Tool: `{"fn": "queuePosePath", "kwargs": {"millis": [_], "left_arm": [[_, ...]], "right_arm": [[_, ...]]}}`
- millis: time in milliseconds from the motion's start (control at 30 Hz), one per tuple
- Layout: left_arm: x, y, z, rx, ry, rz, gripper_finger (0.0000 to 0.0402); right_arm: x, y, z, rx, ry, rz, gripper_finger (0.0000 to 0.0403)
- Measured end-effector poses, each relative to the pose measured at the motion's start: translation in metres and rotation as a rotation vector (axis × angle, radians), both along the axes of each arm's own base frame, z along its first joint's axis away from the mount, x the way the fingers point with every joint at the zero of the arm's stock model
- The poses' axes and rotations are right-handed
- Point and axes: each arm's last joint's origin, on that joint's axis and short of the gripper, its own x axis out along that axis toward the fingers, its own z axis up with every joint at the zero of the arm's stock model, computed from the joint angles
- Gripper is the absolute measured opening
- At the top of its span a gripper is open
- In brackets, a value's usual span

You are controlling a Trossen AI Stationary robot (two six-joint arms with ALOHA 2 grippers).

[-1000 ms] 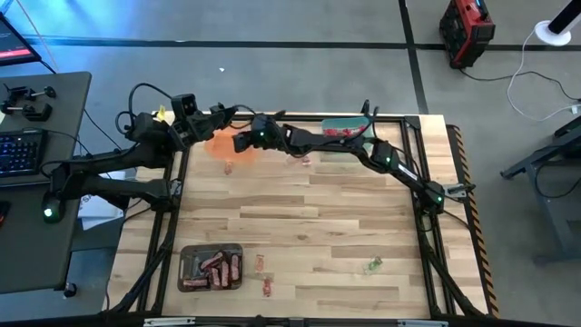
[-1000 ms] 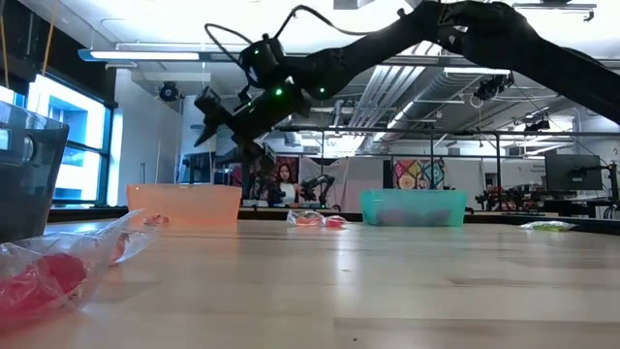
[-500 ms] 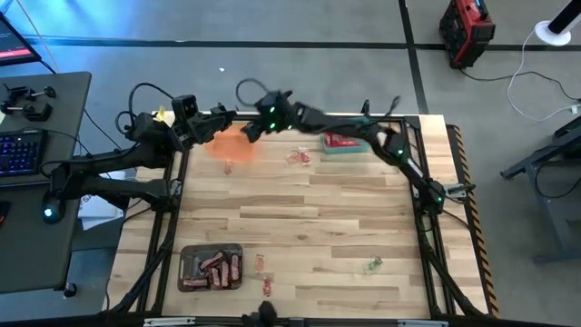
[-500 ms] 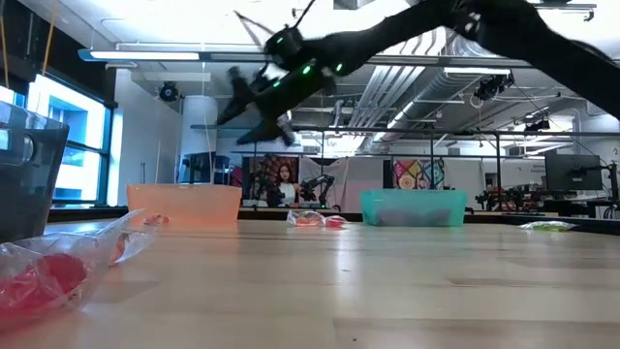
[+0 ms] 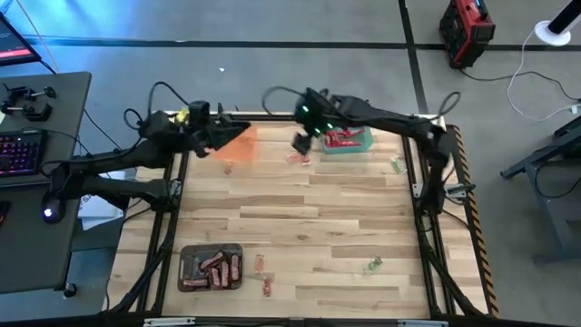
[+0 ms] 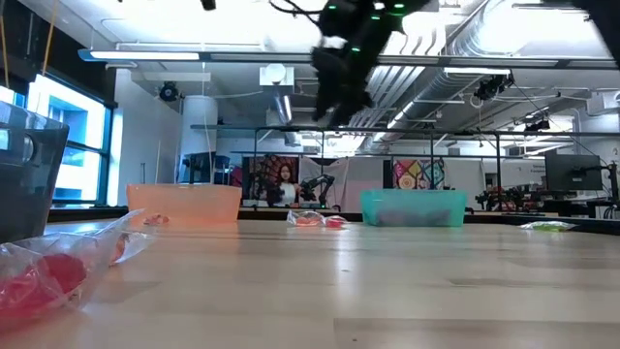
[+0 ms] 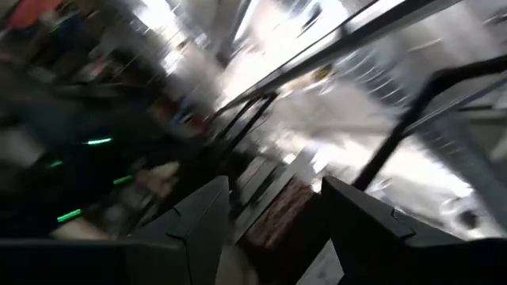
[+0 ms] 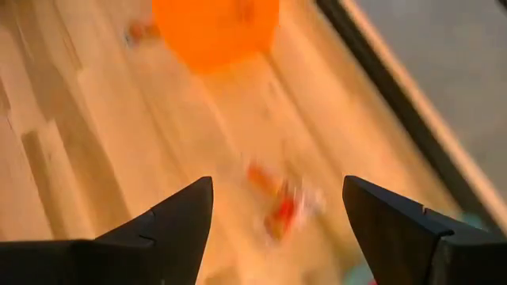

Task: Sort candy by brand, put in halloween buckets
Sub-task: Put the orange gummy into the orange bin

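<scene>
no readable text, labels or signs

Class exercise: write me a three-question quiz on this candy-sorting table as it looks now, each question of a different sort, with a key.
1. True or false: the right tool hangs above the table with its fingers open and nothing between them.
2. Which bucket holds the dark brown bars? A) orange bucket B) green bucket C) dark grey bucket
3. Fill in: the red candy on the bare table lies between the orange bucket and the ____ bucket.

Key: 1. True. 2. C, the dark grey bucket at the near edge. 3. green; the green bucket holds a red wrapper.
</scene>
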Motion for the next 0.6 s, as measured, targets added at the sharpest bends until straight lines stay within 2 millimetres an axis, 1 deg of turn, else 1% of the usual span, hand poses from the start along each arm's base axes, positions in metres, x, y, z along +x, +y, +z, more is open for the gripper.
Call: {"fn": "queuePosePath", "kwargs": {"millis": [33,100,167,233,300,400,433,467,600], "left_arm": [[0.003,0.000,-0.005,-0.009,0.061,0.004,0.0193],[0.012,-0.002,-0.023,-0.039,0.267,0.003,0.0193],[0.021,-0.003,-0.046,-0.059,0.548,0.016,0.0193],[0.024,0.000,-0.066,-0.086,0.829,0.060,0.0193],[0.020,0.007,-0.077,-0.102,1.054,0.167,0.0193],[0.004,0.012,-0.105,-0.135,1.390,0.350,0.0193],[-0.001,0.012,-0.114,-0.153,1.474,0.404,0.0193],[-0.005,0.011,-0.122,-0.172,1.517,0.433,0.0193],[-0.014,0.014,-0.156,-0.257,1.553,0.493,0.0193]], "right_arm": [[-0.011,0.006,-0.005,0.012,0.000,-0.024,0.0275],[-0.034,0.021,-0.015,0.040,-0.022,-0.077,0.0275],[-0.058,0.036,-0.024,0.072,-0.051,-0.143,0.0275],[-0.081,0.052,-0.034,0.104,-0.075,-0.223,0.0275],[-0.103,0.069,-0.041,0.152,-0.095,-0.290,0.0275],[-0.130,0.092,-0.047,0.202,-0.137,-0.369,0.0275],[-0.137,0.099,-0.049,0.211,-0.150,-0.393,0.0275],[-0.144,0.105,-0.051,0.218,-0.169,-0.418,0.0275],[-0.159,0.121,-0.057,0.229,-0.265,-0.497,0.0275]]}}
